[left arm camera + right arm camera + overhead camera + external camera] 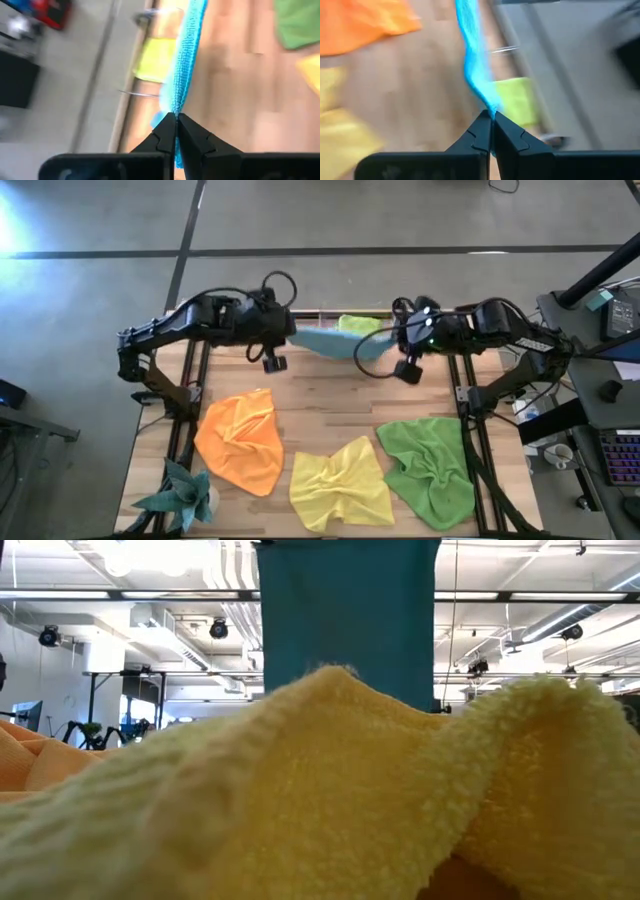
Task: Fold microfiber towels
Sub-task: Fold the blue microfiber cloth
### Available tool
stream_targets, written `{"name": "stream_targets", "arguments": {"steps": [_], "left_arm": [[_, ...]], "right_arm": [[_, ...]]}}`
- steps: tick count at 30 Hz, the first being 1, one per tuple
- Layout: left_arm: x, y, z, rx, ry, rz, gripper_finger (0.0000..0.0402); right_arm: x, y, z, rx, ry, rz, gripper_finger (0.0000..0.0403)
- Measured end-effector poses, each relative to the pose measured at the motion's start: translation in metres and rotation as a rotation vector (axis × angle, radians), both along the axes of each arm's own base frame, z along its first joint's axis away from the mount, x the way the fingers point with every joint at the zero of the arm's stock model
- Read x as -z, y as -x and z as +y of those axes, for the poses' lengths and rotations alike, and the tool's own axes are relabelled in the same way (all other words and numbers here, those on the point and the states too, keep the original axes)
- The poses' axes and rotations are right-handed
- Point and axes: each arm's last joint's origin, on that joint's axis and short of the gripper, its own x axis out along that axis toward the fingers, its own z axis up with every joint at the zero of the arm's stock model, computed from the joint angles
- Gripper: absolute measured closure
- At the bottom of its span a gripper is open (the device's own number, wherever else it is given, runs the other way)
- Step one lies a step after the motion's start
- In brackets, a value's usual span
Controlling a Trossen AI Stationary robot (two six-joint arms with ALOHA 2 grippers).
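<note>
Left gripper [176,122] clamped on blue towel [330,342] corner; right gripper [490,120] clamped on opposite corner. Towel stretched taut between claws, hanging clear above table's far edge [320,313], long axis running claw to claw. Both arms equally near. Lime towel [358,324] just beyond.

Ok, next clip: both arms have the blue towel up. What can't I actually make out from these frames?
- Blue towel, high view: both corners hidden under the left gripper and right gripper.
- Blue towel, low view: top cut off by the edge; lower hem hidden behind the yellow towel.
- Lime green towel, high view: mostly covered by the blue towel and the cables.
- Table, low view: blocked entirely by the yellow towel.
</note>
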Motion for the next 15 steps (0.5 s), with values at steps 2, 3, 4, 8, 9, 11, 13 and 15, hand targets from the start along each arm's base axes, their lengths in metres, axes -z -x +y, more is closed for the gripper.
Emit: {"name": "stream_targets", "arguments": {"steps": [2,3,4,8,9,11,13,15], "left_arm": [[0.013,-0.005,-0.011,0.004,0.05,0.026,0.0402],[0.02,-0.007,-0.016,0.001,0.072,0.041,0.0402],[0.027,-0.01,-0.022,0.0,0.098,0.055,0.0402],[0.058,-0.017,-0.044,0.043,0.214,0.128,0.0402],[0.067,-0.019,-0.05,0.051,0.24,0.146,0.0402],[0.084,-0.023,-0.059,0.054,0.283,0.182,0.0402],[0.098,-0.025,-0.066,0.059,0.342,0.201,0.0402],[0.11,-0.026,-0.071,0.074,0.412,0.214,0.0402]], "right_arm": [[0.01,-0.004,0.008,-0.028,-0.107,0.023,0.0394],[0.017,-0.005,0.013,-0.03,-0.152,0.043,0.0394],[0.024,-0.007,0.018,-0.03,-0.189,0.065,0.0394],[0.058,-0.012,0.037,-0.039,-0.32,0.179,0.0394],[0.067,-0.014,0.042,-0.047,-0.354,0.199,0.0394],[0.083,-0.018,0.052,-0.076,-0.417,0.215,0.0394],[0.097,-0.025,0.061,-0.118,-0.477,0.2,0.0394],[0.11,-0.032,0.067,-0.161,-0.525,0.162,0.0394]]}}
